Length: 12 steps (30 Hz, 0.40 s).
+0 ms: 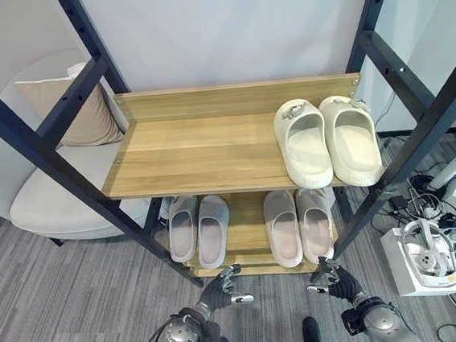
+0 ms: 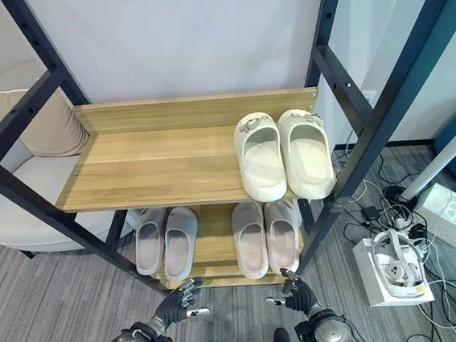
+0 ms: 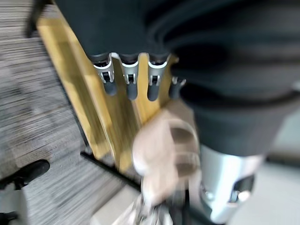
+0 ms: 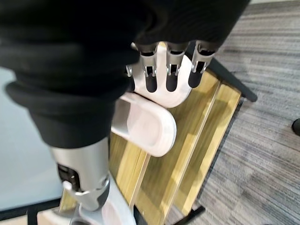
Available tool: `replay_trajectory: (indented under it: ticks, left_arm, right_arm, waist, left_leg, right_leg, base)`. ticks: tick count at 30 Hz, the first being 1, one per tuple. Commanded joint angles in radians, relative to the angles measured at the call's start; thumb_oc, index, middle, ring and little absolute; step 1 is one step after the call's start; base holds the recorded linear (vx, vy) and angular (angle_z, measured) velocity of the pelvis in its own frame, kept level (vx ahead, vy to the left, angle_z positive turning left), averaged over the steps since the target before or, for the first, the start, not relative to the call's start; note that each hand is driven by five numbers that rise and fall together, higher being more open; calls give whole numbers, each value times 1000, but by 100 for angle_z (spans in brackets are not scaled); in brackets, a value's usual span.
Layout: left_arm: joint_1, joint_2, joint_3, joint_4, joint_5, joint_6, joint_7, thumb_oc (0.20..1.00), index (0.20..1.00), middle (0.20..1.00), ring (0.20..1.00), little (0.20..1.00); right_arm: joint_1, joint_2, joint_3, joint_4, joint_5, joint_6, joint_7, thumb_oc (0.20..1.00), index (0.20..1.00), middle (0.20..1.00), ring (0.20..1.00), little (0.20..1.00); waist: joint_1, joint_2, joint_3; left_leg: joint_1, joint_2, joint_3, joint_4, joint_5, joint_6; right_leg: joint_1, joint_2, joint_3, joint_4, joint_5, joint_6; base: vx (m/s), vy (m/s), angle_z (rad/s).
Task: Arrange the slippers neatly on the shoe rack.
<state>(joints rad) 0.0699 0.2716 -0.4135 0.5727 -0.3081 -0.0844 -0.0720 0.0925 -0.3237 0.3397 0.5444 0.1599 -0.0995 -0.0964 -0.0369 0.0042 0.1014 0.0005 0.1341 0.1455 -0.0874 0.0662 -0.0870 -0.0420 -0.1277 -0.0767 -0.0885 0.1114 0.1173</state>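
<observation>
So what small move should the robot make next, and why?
Probably draw both hands back a little. The left hand and right hand hover with relaxed fingers, holding nothing, in front of the lower shelf. The cream slippers on the top shelf, and the grey pair and pinkish pair below, each lie side by side, so little seems left.

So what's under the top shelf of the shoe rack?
Two pairs of slippers on the lower shelf: a grey pair to the left, a pinkish pair to the right. The top shelf covers their toe ends and whatever lies further back.
</observation>
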Motion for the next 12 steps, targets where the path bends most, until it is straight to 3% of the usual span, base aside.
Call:
replay_trajectory:
  ticks: [1, 12]
  left_arm:
    - [-73, -10, 53, 36, -87, -33, 76, 1000, 1000, 1000, 1000, 1000]
    - [-52, -16, 152, 78, -93, -47, 128, 1000, 1000, 1000, 1000, 1000]
  right_arm:
    - [-33, 14, -26, -18, 31, -29, -45, 1000, 1000, 1000, 1000, 1000]
    - [-34, 23, -64, 21, 42, -34, -65, 1000, 1000, 1000, 1000, 1000]
  waist:
    - [18, -33, 5]
    - [24, -38, -5]
  left_leg:
    - [29, 28, -27, 0, -78, -26]
    - [32, 30, -30, 0, -75, -28]
  right_leg:
    - [13, -75, -27, 16, -79, 63]
    - [22, -75, -31, 12, -80, 62]
  base:
    - [0, 0, 0]
    - [0, 0, 0]
